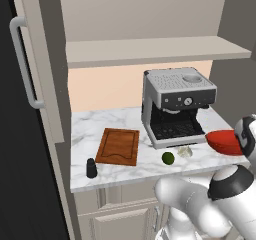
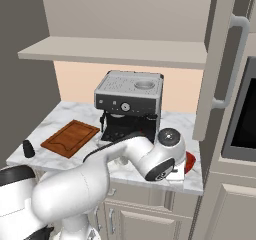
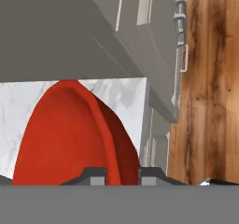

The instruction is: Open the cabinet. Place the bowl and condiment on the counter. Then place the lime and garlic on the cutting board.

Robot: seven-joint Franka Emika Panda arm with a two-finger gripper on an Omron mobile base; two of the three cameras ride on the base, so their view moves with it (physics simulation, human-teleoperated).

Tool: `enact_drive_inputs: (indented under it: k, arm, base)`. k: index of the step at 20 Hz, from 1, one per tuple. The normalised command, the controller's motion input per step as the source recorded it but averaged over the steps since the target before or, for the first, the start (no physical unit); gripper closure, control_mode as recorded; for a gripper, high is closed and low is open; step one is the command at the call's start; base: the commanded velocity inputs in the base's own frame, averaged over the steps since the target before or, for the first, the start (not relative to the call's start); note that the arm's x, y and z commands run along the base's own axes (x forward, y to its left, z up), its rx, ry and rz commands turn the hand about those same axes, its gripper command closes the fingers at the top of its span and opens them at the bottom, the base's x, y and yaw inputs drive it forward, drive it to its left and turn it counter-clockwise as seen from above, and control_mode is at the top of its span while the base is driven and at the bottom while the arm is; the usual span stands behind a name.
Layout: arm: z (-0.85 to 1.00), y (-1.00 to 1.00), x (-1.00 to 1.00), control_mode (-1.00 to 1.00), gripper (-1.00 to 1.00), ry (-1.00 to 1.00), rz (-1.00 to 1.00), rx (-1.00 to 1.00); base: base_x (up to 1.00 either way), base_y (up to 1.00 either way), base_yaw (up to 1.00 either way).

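From the left base view the red bowl [image 1: 225, 141] sat at the counter's [image 1: 115, 171] right end beside the lime [image 1: 168, 158] and garlic [image 1: 185, 152], from the right base view the arm hid most of it, and in the hand view the gripper [image 3: 122, 176] pinched its rim [image 3: 109, 153]

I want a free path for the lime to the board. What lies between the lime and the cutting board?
Bare marble counter; in the left base view nothing stands between the lime and the cutting board.
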Motion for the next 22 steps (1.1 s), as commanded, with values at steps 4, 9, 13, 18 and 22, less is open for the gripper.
enact_drive_inputs:
  k: [4, 9, 13, 18, 22]
  arm:
    - [0.00, -0.18, -0.13, -1.00, 1.00, -0.10, -0.05, 0.13]
    - [-0.02, 0.00, 0.00, -1.00, 1.00, -0.12, -0.11, 0.11]
    - [-0.09, 0.00, 0.00, -1.00, 1.00, -0.09, -0.13, 0.05]
    - [-0.14, 0.09, 0.04, -1.00, 1.00, -0.08, -0.10, 0.00]
    - [-0.09, 0.22, 0.08, -1.00, 1.00, -0.05, -0.01, -0.01]
  base:
    - [0.00, 0.00, 0.00]
    - [0.00, 0.00, 0.00]
    - [0.00, 0.00, 0.00]
    - [0.00, 0.00, 0.00]
    - [0.00, 0.00, 0.00]
